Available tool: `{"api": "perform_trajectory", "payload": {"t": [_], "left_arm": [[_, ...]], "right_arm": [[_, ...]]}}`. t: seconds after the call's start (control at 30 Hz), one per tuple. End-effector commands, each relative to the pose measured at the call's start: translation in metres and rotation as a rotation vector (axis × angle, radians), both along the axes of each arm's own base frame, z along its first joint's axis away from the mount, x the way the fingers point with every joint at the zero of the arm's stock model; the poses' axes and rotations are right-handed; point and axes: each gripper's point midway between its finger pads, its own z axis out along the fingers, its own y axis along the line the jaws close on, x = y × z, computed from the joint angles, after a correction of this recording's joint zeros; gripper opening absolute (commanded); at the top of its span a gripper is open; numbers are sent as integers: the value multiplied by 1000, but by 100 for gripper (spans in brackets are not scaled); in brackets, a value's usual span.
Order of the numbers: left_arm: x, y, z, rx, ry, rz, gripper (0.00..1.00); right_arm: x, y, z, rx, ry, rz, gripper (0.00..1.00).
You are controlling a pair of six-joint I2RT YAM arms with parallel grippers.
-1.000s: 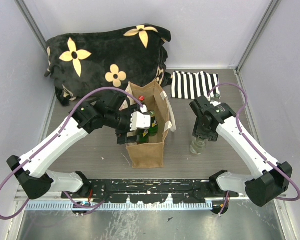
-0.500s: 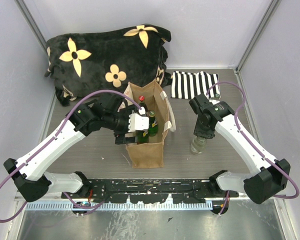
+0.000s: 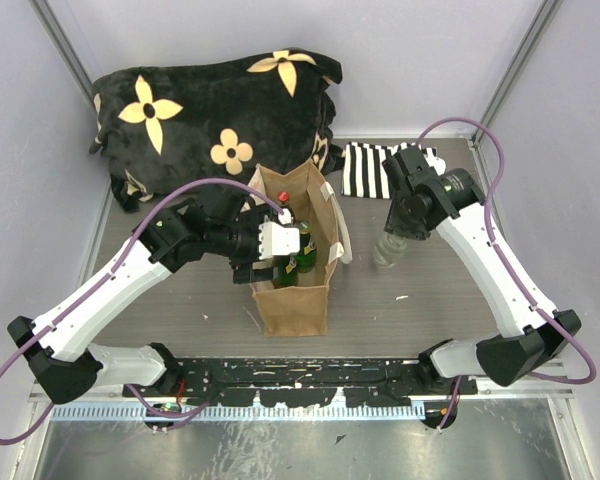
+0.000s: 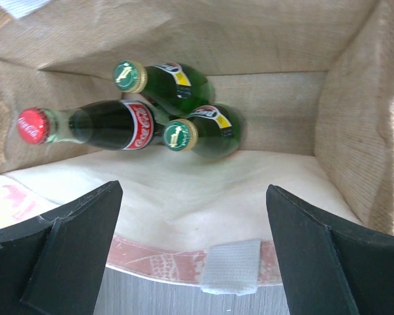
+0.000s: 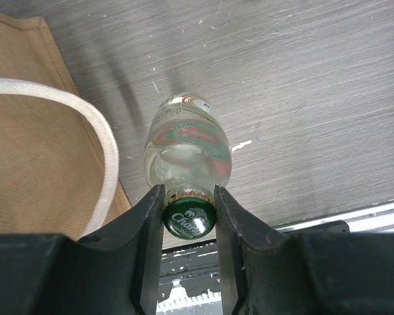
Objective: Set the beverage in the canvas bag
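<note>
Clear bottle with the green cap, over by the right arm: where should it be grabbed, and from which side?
Grip the clear bottle at its narrow top, on the green cap, coming down from above. The cap faces up, and the round body below is wider, likely harder to span. The right gripper pinches it there, one finger each side.

The canvas bag (image 3: 292, 310) is tan, the blanket (image 3: 190, 130) black with cream flowers.
</note>
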Motion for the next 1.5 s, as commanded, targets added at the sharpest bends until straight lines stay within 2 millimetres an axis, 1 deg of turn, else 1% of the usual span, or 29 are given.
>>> {"api": "perform_trajectory", "payload": {"t": [0.0, 0.07, 0.13, 0.27, 0.4, 0.5, 0.63, 0.77, 0.83, 0.93, 1.0, 1.17, 1.23, 1.4, 1.47], "left_arm": [[28, -3, 23, -84, -75, 143, 98], [39, 0, 29, -111, -62, 211, 98], [53, 1, 26, -109, -25, 278, 98], [80, 16, 35, -158, 30, 416, 98], [101, 31, 34, -193, 83, 524, 98], [108, 37, 30, -202, 109, 565, 98], [107, 38, 23, -196, 127, 577, 98], [106, 39, 17, -189, 147, 590, 98], [106, 39, 16, -187, 152, 594, 98], [107, 39, 12, -179, 158, 601, 98], [106, 40, 9, -173, 165, 606, 98], [106, 40, 4, -165, 184, 617, 98], [107, 39, 4, -166, 186, 615, 98], [102, 34, 5, -168, 184, 553, 98], [102, 33, 4, -162, 181, 543, 98]], "right_arm": [[22, 0, 47, 2, -143, 20, 1], [30, 3, 55, -1, -157, 33, 1], [38, 7, 65, -2, -174, 50, 1], [53, 14, 86, 0, -206, 82, 1], [66, 23, 107, 18, -254, 110, 1], [77, 29, 127, 37, -315, 133, 1], [94, 45, 156, 86, -423, 193, 1], [106, 62, 180, 148, -516, 257, 1], [106, 76, 196, 206, -572, 317, 1], [105, 84, 217, 255, -652, 360, 1], [103, 91, 227, 291, -682, 394, 1], [92, 104, 240, 366, -720, 454, 1], [87, 105, 243, 385, -729, 467, 1], [74, 116, 246, 434, -726, 523, 1], [70, 116, 250, 438, -741, 529, 1]]}}
